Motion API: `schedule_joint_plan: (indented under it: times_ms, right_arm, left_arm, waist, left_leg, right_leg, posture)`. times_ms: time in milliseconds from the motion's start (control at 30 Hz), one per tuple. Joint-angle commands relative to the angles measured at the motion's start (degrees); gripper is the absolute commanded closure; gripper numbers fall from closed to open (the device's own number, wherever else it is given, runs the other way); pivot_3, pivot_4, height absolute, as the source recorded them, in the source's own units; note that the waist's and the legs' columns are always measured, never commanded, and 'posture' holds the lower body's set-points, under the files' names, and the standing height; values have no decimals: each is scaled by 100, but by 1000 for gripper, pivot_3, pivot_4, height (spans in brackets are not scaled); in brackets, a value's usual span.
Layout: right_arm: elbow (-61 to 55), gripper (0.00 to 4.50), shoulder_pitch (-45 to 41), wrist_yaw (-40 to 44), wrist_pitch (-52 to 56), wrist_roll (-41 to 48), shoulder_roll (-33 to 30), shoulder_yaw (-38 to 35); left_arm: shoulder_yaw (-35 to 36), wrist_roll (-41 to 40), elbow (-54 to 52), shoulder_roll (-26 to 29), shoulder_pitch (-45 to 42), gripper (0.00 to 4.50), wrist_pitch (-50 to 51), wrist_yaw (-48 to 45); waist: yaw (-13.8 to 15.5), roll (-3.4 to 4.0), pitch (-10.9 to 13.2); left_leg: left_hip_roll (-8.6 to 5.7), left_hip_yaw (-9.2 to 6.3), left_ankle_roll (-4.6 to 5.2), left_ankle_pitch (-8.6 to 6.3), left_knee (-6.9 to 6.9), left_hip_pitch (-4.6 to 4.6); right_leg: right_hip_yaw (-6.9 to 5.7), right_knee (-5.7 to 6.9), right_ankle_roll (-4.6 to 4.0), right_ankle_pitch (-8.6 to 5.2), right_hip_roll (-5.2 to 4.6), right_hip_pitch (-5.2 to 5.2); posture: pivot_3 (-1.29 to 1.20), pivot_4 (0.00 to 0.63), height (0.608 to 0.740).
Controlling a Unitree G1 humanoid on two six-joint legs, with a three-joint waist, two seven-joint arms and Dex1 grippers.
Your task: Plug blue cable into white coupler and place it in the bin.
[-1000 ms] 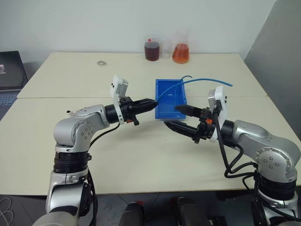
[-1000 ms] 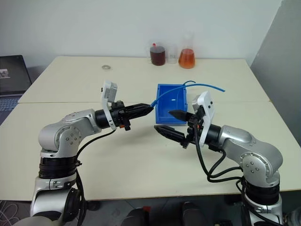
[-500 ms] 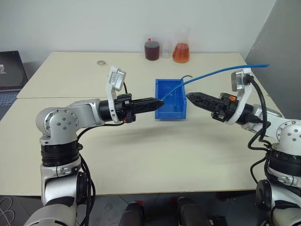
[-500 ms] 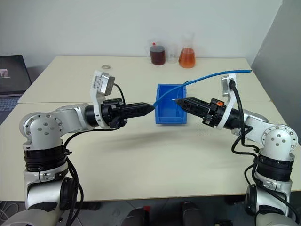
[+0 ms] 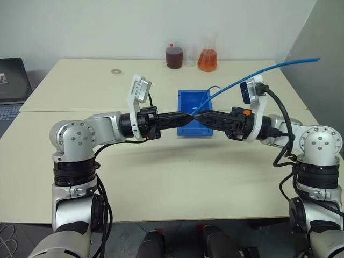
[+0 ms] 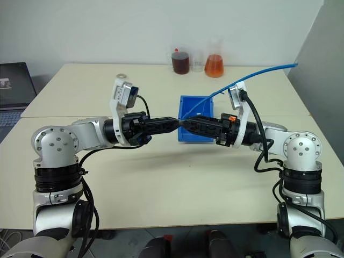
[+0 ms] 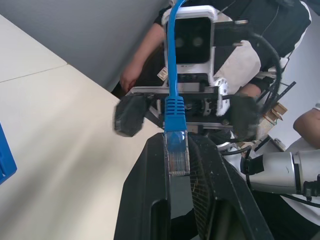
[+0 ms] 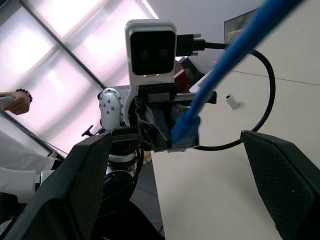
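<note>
Blue, thin and stiff, the blue cable point(image 5: 252, 75) is pinched at its clear plug end in my left claw point(image 5: 189, 118), whose black fingers are pressed together on the plug point(image 7: 177, 159); the cord runs up and away over my right arm towards the grey wall. My right claw point(image 8: 170, 165) stands spread wide, its two fingers apart with the plug between them but not touching. The two claws meet tip to tip above the front lip of the small bright-blue plastic bin point(image 5: 188, 102), which sits on the pale beige counter point(image 5: 161, 177).

I judge the plug is held level and with its cord end facing the right claw so it can be passed over or re-gripped for plugging. The white coupler is too small for me to pick out with confidence, so I cannot say where it lies. A short curl of a second blue cord point(image 5: 214, 87) rises at the bin's back wall.

The counter is matt, made of two joined tops with a seam running across. At its far edge stand a dark red-brown bottle point(image 5: 173, 56) and an orange-filled glass flask point(image 5: 206, 58); a small ring point(image 5: 115, 71) lies towards the far left. A laptop point(image 5: 11, 80) sits off the left side. The left wrist view shows a person point(image 7: 150, 50) beyond the counter.
</note>
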Motion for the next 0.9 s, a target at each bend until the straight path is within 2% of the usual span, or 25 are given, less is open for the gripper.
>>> schedule_joint_plan:
  times_ms: [33,133,633,900]
  right_arm:
    - [51,341,-143,316,-150,-127,-116,-23]
    - [86,858,-163,418,-141,-181,-115,-10]
    - [154,4345,-268,513,-81,-199,35,56]
    - [77,4357,-275,560,-18,-170,96,156]
  left_arm:
    - [16,-167,-232,77,-36,4275,-36,7]
    - [10,-152,-207,99,-47,4275,-81,16]
    - [-64,-162,-282,131,34,4275,-135,1]
    - [-95,-141,-336,148,81,4275,-183,-13]
  waist:
    - [1,1,0]
    - [2,2,2]
    - [1,9,7]
    - [1,10,8]
  left_leg:
    - [0,0,0,0,0,0]
    - [0,0,0,0,0,0]
    - [0,0,0,0,-1,0]
    - [0,0,0,0,-1,0]
  right_leg:
    - [0,0,0,0,0,0]
    - [0,0,0,0,0,0]
    - [0,-1,0,0,0,-1]
    - [1,-2,0,0,0,-1]
  posture:
    - [0,150,740]
    - [0,150,740]
    - [0,150,740]
    - [0,150,740]
